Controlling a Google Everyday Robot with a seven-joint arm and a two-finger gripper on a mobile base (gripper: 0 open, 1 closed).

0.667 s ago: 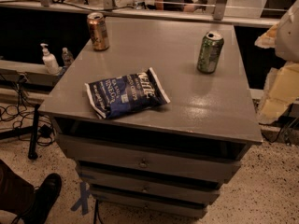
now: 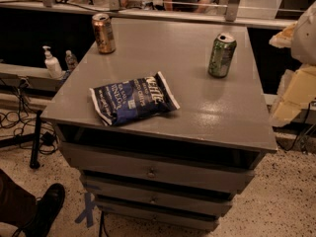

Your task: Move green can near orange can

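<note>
Your tool (image 2: pixel 295 78) sits at the right edge, beside the tabletop (image 2: pixel 207 112); it's open. Green can (image 2: pixel 221 55) upright back-right, orange can (image 2: pixel 103 33) upright back-left, well apart. Blue "Kettle" chip bag (image 2: pixel 133 98) lies front-left.

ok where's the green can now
In the camera view the green can stands upright at the back right of the table, with the orange can across at back left. The hand sits beyond the table's right edge, clear of the can.
</note>
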